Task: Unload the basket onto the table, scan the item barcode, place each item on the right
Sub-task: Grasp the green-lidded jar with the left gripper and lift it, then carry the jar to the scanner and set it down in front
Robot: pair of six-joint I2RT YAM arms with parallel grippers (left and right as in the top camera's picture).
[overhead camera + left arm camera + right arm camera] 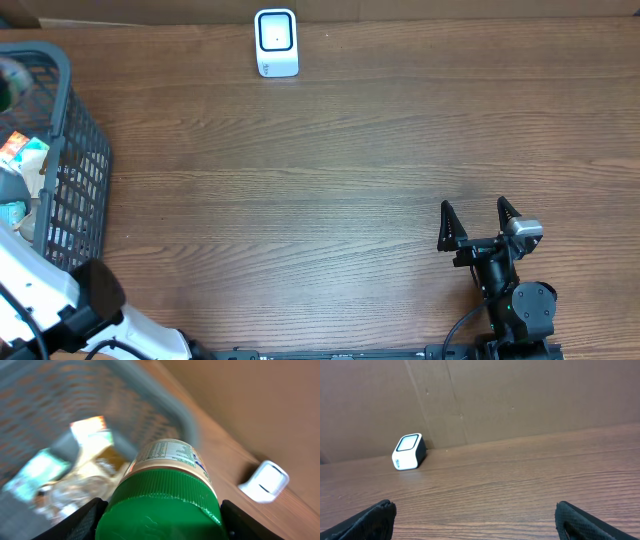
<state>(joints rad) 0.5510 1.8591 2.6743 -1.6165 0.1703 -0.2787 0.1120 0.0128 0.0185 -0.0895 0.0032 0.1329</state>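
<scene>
The left gripper [162, 512] is clamped on a jar [170, 457], one finger at 9 o'clock and one at 3 o'clock of its green lid [160, 502]. Only the left wrist view shows this grip. In it the jar's pale printed label faces the camera, with the print too small to read, and the jar hangs above a grey mesh basket [150, 400] holding blurred packets [87, 427]. At 3 o'clock of the jar in that view, well apart from it, a white barcode scanner [264, 481] stands on the wood.

From overhead the basket [70, 160] sits at the table's [330, 180] 9 o'clock edge, and the white left arm [40, 290] reaches in from 7 o'clock. Neither the jar nor the grip can be made out there. The scanner [276, 42] stands at 12 o'clock, its window facing up.

The right gripper [480, 222] sits at about 5 o'clock, jaws spread wide with nothing between them. Its own camera shows both black fingertips low in frame, bare wood between them [475, 520], and the scanner [409, 452] at 10 o'clock against a brown cardboard wall [520, 400].
</scene>
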